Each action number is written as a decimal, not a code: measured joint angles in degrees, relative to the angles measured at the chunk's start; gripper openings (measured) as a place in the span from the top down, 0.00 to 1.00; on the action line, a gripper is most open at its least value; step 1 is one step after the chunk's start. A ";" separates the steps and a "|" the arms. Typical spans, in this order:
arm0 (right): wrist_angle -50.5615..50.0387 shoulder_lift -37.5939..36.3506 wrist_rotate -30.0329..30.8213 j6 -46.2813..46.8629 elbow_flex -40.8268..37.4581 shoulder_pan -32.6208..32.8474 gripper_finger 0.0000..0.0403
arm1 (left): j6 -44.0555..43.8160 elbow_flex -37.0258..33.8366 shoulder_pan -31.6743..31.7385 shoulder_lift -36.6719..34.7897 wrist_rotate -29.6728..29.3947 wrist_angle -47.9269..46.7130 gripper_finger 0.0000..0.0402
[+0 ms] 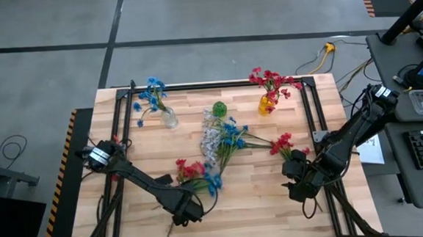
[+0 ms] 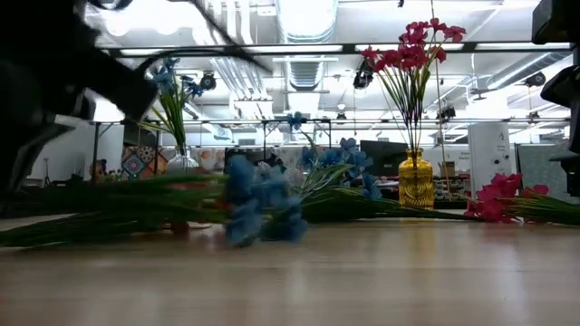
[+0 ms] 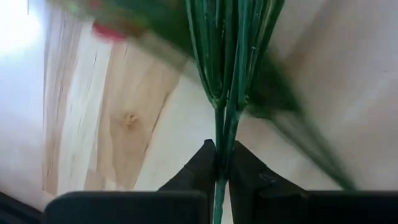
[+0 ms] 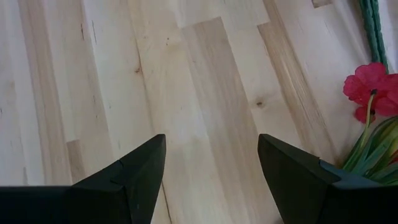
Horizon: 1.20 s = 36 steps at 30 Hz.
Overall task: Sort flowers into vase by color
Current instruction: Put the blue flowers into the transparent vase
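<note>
Near the table's front edge the left gripper [image 3: 222, 163] pinches thin green stems [image 3: 227, 74] low down, so the top-heavy spray could swing or slip when lifted.

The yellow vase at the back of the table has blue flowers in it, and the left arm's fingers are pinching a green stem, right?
Not quite. The yellow vase holds red flowers, not blue; the high view and low view both show this. The blue ones stand in the clear vase. The rest is right: the left wrist view shows the left gripper shut on a green stem.
</note>
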 joint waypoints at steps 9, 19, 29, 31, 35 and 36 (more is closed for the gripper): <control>0.00 0.00 0.02 0.02 0.00 0.00 0.39 | 0.08 3.97 -0.29 -11.99 -3.42 -0.87 1.00; 0.00 0.00 1.06 -1.00 0.00 0.00 0.39 | 3.53 6.31 -2.38 -25.29 -22.91 6.65 1.00; 0.24 0.00 3.34 -2.17 0.00 0.00 0.39 | 21.46 6.16 -2.31 -33.09 -32.52 20.54 1.00; 1.23 0.00 6.44 -3.60 0.00 0.00 0.39 | 27.26 4.97 -2.20 -33.12 -35.46 25.10 1.00; 5.93 0.00 11.47 -9.06 0.00 0.00 0.39 | 41.18 -1.00 -2.00 -31.73 -35.62 39.10 1.00; 7.56 0.00 12.47 -10.71 0.00 0.00 0.39 | 44.03 -3.16 -1.78 -31.31 -35.60 42.62 1.00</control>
